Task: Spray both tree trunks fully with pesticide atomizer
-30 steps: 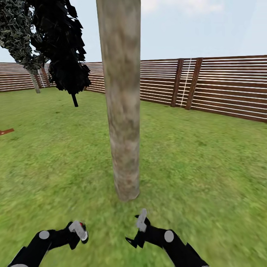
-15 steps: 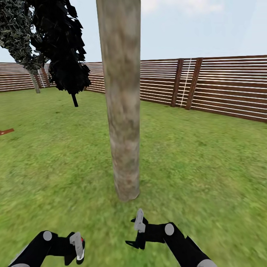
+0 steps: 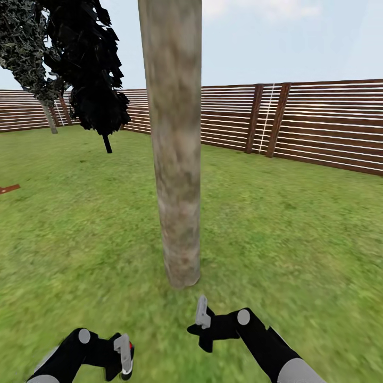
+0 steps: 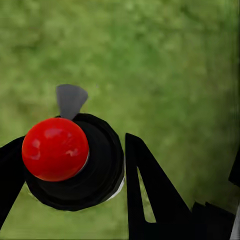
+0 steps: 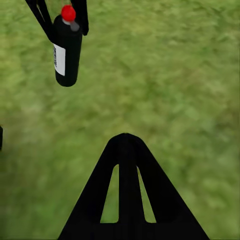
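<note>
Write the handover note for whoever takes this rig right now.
Left gripper: shut on the pesticide atomizer, a dark bottle with a red cap, held low over the grass.
Right gripper: nothing between its jaws; whether they are open cannot be told.
Tree trunk stands straight ahead, close.
Done: pickup.
No spray or coating visible on the trunk.
Left: cover this trunk, then the second tree.

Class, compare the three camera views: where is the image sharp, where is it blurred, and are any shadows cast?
Head view: tree trunk and fence crisp, near grass smeared, no cast shadows. Left wrist view: atomizer sharp, grass blurry. Right wrist view: same, flat even light.
</note>
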Controlling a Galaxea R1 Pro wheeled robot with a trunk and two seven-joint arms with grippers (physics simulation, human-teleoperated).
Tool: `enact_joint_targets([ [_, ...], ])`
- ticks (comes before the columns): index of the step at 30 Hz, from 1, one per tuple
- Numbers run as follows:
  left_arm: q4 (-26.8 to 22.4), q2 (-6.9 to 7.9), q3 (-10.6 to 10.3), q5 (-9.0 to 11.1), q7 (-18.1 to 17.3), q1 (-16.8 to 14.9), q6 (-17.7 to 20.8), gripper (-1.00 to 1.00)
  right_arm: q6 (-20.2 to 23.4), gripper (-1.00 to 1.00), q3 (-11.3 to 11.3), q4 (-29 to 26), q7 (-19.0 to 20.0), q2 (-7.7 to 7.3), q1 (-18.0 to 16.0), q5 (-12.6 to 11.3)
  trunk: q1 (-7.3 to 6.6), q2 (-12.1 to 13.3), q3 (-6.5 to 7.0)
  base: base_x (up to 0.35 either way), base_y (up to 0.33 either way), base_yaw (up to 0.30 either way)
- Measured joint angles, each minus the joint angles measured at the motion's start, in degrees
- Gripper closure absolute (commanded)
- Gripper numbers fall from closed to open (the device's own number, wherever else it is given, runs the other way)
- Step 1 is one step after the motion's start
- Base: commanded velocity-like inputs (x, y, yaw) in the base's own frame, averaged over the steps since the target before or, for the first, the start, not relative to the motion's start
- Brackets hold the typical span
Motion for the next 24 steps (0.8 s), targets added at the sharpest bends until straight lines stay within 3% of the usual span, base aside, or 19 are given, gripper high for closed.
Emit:
enact_joint_targets([
  [3,0.04,-2.32,-1.07,0.02,0.23,0.06,-0.38,1.0,-0.07,1.0,-0.04,-0.1,0.18,0.14,-0.01,3.02,0.0,0.0,0.0,0.0,0.0,0.0],
  [6,-0.02,-3.53,-3.62,0.38,0.46,0.06,-0.35,1.0,-0.01,1.0,-0.08,-0.36,0.18,0.42,-0.06,4.1,0.0,0.0,0.0,0.0,0.0,0.0],
  [11,-0.34,-5.19,-3.92,0.77,0.57,0.06,-0.46,1.0,-0.07,1.0,-0.2,-0.34,0.45,0.66,-0.43,3.83,0.0,0.0,0.0,0.0,0.0,0.0],
  [18,-0.48,-5.75,-3.95,2.94,0.58,0.06,-0.61,1.0,-0.08,1.0,-0.26,-0.21,0.44,0.71,-0.45,3.87,0.0,0.0,0.0,0.0,0.0,0.0],
  [24,-0.47,-7.89,-4.07,3.12,0.58,0.06,-0.62,1.0,-0.08,1.0,-0.29,-0.08,0.36,0.7,-0.45,3.89,0.0,0.0,0.0,0.0,0.0,0.0],
])
